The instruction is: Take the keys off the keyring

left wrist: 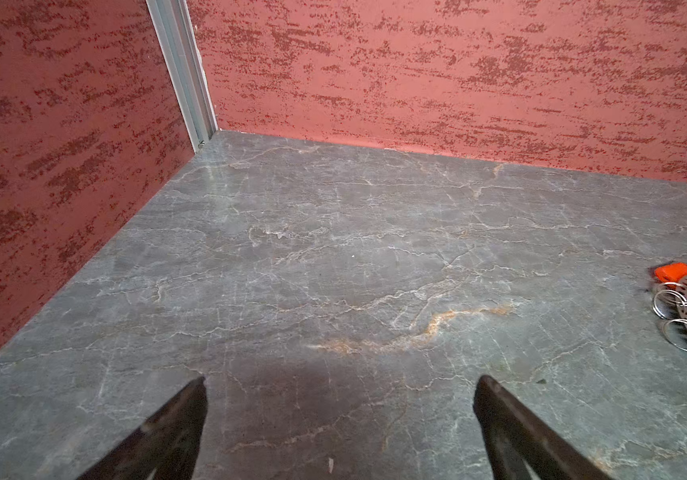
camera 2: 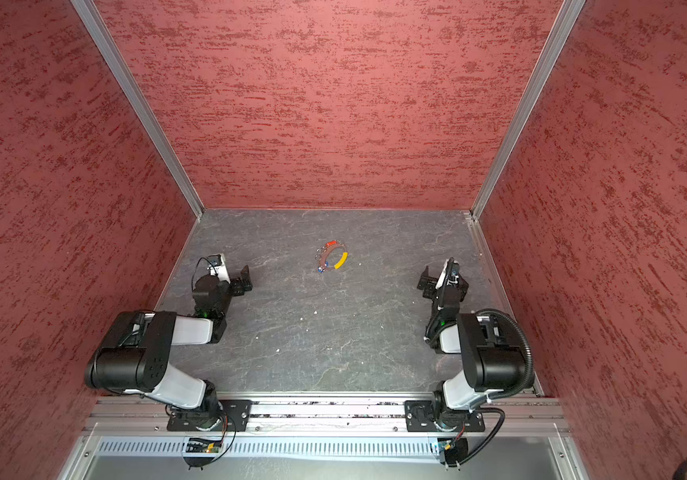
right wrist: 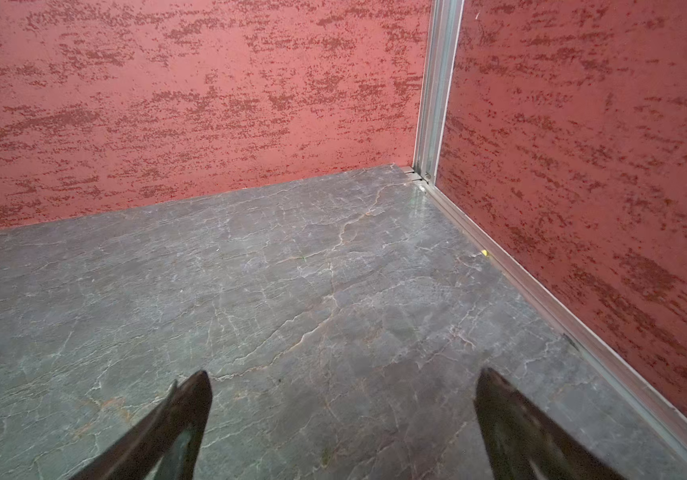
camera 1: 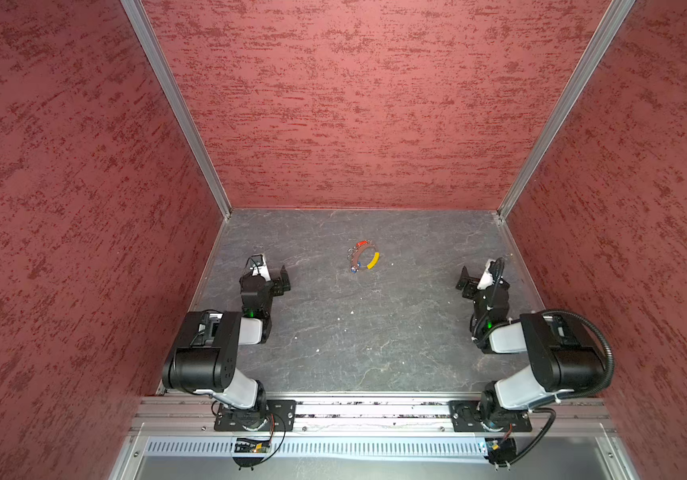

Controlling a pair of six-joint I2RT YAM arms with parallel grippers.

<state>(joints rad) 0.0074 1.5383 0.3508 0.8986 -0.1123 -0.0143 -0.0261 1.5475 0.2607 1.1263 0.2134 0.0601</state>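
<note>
The keyring [camera 1: 373,262] [camera 2: 341,261], a thin silvery loop with a curved yellow sleeve, lies flat on the grey tabletop, mid-back in both top views. A red-headed key [camera 1: 361,243] [camera 2: 330,243] sits at its far side and a blue-headed key [camera 1: 353,269] [camera 2: 321,269] at its near left. The left wrist view catches the red head [left wrist: 672,271], split rings [left wrist: 671,300] and the perforated band at its edge. My left gripper [camera 1: 283,277] [left wrist: 339,380] stands open over bare table, well left of the ring. My right gripper [camera 1: 464,280] [right wrist: 344,374] is open, well right of it.
Red textured walls [camera 1: 354,104] close in the back and both sides, with aluminium posts in the corners. A metal rail [camera 1: 375,409] with the arm bases runs along the front edge. Small white specks [camera 1: 317,350] lie on the marbled tabletop [camera 1: 375,332].
</note>
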